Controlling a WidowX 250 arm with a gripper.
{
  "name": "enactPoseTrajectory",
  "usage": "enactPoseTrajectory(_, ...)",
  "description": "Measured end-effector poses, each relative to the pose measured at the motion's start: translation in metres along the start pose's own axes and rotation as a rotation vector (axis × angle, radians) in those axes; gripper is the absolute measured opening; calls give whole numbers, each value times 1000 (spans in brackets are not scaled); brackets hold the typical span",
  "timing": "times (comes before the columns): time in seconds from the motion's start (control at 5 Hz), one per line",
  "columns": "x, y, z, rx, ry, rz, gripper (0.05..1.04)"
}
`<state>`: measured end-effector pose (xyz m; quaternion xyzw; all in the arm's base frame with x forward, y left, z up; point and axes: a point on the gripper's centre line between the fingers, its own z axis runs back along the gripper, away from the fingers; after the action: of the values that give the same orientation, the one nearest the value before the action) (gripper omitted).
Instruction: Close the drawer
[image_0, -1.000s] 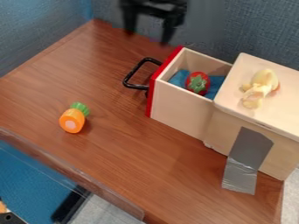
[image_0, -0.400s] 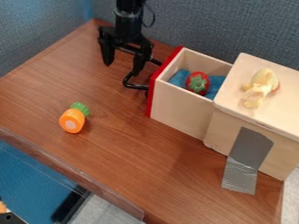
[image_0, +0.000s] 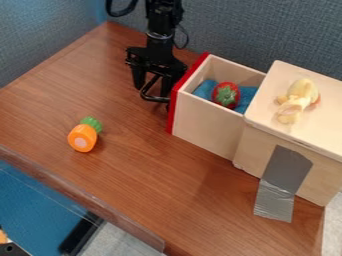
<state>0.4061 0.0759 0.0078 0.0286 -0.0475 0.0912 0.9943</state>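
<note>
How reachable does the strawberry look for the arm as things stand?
Probably yes: the drawer stands open and nothing covers the strawberry, though the claw, at the handle, would first have to rise over the red front.

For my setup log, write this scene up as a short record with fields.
Drawer: open, red-fronted
Inside drawer: strawberry, blue cloth
Gripper: open, at the black handle
On box: pale yellow toy on top, grey tape on side
On table: orange carrot with green top
</note>
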Motion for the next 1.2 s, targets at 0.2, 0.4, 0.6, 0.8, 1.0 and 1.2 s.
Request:
enactPoseTrajectory(0.2,0,-12,2,1,3,-28,374)
enactPoseTrajectory(0.4,4,-30,8,-15,-7,-72,172)
enactPoseTrajectory(0.6,4,-63,14,-59,-14,-117,122)
enactPoseTrajectory(0.8,4,-84,19,-97,-17,-140,120)
enactPoseTrajectory(1.0,5,-100,22,-110,-14,-167,120)
enactPoseTrajectory(1.2,1,-122,19,-129,11,-198,120)
